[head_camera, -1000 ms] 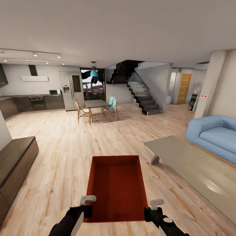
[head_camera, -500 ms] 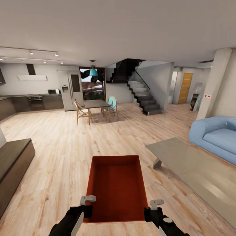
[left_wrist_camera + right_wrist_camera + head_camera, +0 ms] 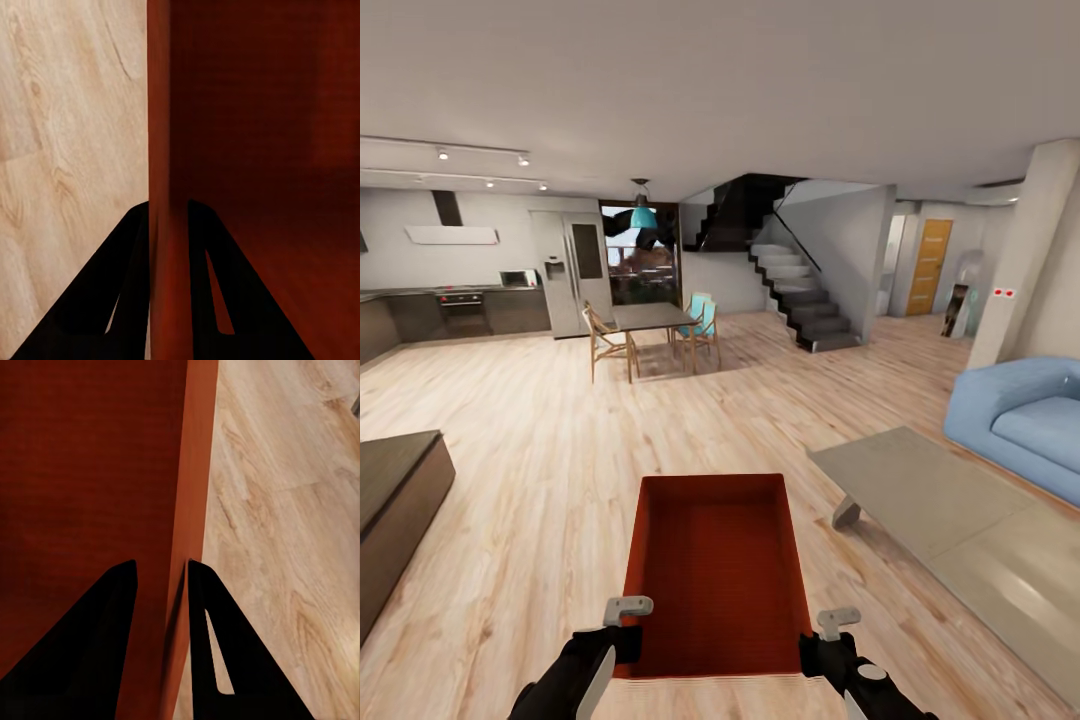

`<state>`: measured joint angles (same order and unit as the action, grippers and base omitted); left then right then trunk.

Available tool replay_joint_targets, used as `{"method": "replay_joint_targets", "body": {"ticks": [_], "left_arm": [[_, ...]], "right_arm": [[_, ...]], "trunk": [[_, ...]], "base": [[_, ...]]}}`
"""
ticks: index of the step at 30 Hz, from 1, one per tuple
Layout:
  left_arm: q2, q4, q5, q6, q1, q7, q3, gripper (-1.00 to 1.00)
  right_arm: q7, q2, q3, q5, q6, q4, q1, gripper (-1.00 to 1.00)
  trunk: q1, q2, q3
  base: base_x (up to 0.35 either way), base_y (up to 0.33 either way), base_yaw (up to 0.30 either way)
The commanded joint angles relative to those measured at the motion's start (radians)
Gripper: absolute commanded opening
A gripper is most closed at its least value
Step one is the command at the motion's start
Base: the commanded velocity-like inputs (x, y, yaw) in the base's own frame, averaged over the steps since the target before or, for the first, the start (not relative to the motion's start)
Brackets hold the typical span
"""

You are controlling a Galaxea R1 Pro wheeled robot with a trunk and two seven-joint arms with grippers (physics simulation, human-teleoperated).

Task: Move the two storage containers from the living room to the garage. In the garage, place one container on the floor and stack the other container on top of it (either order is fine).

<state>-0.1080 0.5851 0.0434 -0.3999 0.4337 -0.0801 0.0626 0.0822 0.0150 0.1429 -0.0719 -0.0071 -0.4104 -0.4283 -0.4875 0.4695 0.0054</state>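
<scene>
Grippers, left (image 3: 169,217) and right (image 3: 162,577), are clamping my smooth rust-red rectangular storage container (image 3: 715,570), its inside bare, above wood planks (image 3: 530,440).

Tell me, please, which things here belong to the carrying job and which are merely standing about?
Job: storage container, left gripper, right gripper, each clamped on a side wall.
Standing about: blue sofa, low table, dining table, staircase.

Storage container (image 3: 715,570): near wall partly hidden behind both arms. Sofa (image 3: 1020,420), grey low table (image 3: 960,520) and dark cabinet (image 3: 395,500): cut off by the head view's edges.
</scene>
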Motion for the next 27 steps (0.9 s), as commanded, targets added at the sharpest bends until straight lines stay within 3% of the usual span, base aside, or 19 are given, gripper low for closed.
{"method": "replay_joint_targets", "body": {"ticks": [1, 27], "left_arm": [[-0.002, 0.002, 0.009, -0.005, 0.000, -0.004, 0.008, -1.00], [-0.001, 0.002, 0.008, -0.004, 0.000, -0.005, 0.008, -1.00]], "right_arm": [[0.002, 0.008, 0.016, -0.011, -0.001, 0.000, 0.000, -1.00], [0.001, 0.008, 0.017, -0.009, -0.001, 0.001, 0.000, -1.00]], "trunk": [[-0.001, 0.001, 0.000], [-0.001, 0.001, 0.000]], "base": [[0.318, 0.000, 0.000], [0.322, 0.000, 0.001]]}}
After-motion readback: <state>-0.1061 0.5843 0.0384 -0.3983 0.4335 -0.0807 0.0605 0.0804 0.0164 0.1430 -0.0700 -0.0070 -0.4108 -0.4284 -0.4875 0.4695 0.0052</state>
